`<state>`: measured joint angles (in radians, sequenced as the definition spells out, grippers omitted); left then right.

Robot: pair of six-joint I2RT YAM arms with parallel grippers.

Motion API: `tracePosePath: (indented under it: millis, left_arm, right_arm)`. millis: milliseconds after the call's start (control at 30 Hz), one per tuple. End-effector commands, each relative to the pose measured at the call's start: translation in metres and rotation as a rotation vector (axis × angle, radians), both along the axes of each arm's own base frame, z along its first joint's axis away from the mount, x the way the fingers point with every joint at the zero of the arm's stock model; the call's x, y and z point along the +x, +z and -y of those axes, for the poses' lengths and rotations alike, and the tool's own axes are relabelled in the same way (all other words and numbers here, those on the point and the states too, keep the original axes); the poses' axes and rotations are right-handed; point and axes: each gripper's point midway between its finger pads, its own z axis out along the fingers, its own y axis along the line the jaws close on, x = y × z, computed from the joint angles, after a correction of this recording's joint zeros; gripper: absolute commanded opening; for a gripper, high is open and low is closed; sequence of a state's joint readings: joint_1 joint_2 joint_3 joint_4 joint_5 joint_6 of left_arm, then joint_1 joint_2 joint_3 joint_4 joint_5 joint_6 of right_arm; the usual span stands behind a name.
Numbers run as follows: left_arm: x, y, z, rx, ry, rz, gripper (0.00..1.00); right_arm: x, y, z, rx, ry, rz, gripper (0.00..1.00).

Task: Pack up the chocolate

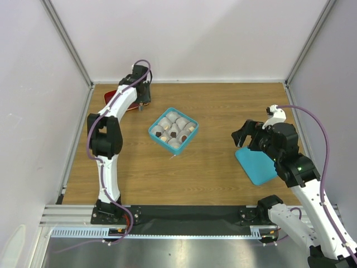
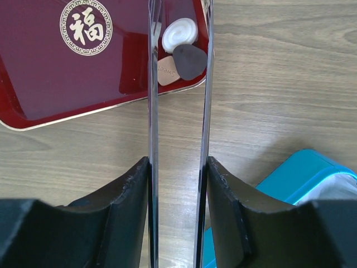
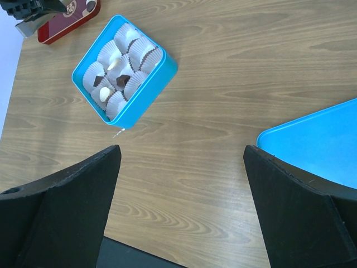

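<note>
Three pieces of chocolate lie in the corner of the red tray (image 2: pixel 67 78): a white one (image 2: pixel 179 34), a dark one (image 2: pixel 189 60) and a tan one (image 2: pixel 166 71). My left gripper (image 2: pixel 178 163) is part open around thin metal tongs (image 2: pixel 154 111). The tongs' two blades stand apart on either side of these pieces, and the dark one is close to the right blade. The teal box (image 1: pixel 173 130) holds white paper cups, several with chocolate in them (image 3: pixel 124 80). My right gripper (image 3: pixel 181 162) hangs open over bare wood, right of the box.
The teal lid (image 1: pixel 255 164) lies flat at the right, partly under my right arm. The red tray (image 1: pixel 113 95) sits at the far left by the wall. A corner of the teal box (image 2: pixel 312 173) shows in the left wrist view.
</note>
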<state>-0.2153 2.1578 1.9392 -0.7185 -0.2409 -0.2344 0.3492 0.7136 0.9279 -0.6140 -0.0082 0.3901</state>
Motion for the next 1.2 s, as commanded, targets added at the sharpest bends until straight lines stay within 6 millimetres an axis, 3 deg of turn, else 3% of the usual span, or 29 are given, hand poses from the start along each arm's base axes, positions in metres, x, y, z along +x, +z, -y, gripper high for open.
tracePosePath:
  millis: [0,333,1167]
  left_arm:
    - [0.016,0.025,-0.006,-0.003,0.011,0.094,0.47]
    - [0.017,0.025,-0.014,0.017,0.025,0.111,0.45]
    - [0.023,-0.009,-0.016,-0.018,0.015,0.055,0.46]
  right_arm:
    - [0.006,0.004,0.000,-0.004,-0.002,0.034,0.99]
    - [0.010,0.000,-0.002,-0.002,-0.001,0.026,0.99]
    - [0.014,-0.002,-0.002,-0.016,0.000,0.026,0.99]
